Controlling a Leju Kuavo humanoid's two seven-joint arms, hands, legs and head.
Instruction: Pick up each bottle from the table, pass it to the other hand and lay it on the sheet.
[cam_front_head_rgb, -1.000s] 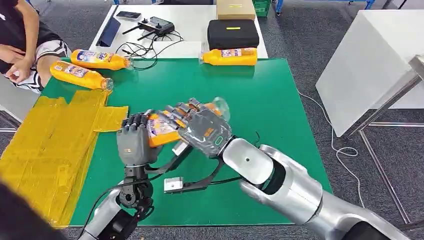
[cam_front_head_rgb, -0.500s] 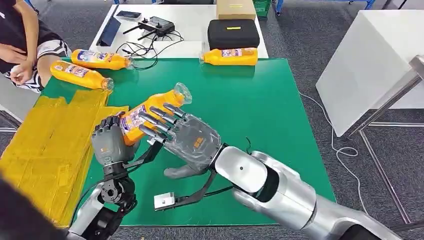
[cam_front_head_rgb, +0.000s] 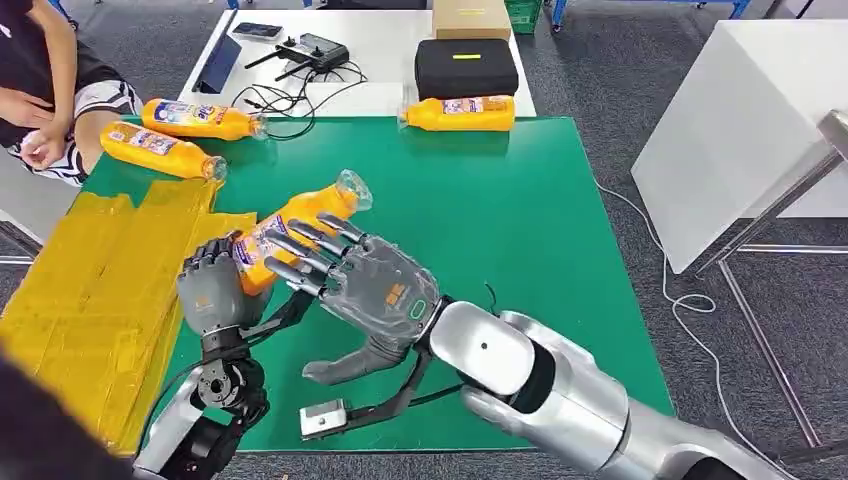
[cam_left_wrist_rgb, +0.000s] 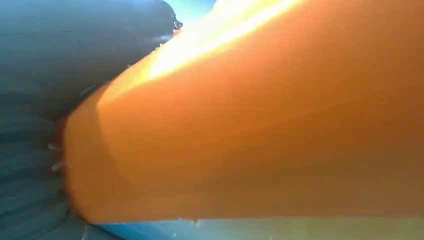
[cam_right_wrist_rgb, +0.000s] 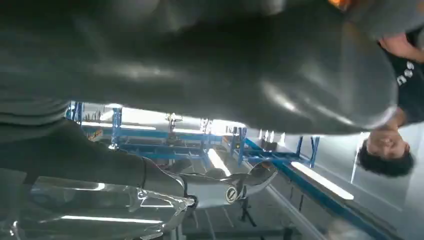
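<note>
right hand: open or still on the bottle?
Open. The right hand has its fingers spread and thumb apart beside the bottle, which the left hand grips at its base.

Held bottle (cam_front_head_rgb: 290, 222) sits up between left hand (cam_front_head_rgb: 212, 290) and right hand (cam_front_head_rgb: 370, 285), sheet (cam_front_head_rgb: 90, 290) to the left, three bottles behind: two far-left (cam_front_head_rgb: 180, 135), one far-centre (cam_front_head_rgb: 462, 113)
</note>
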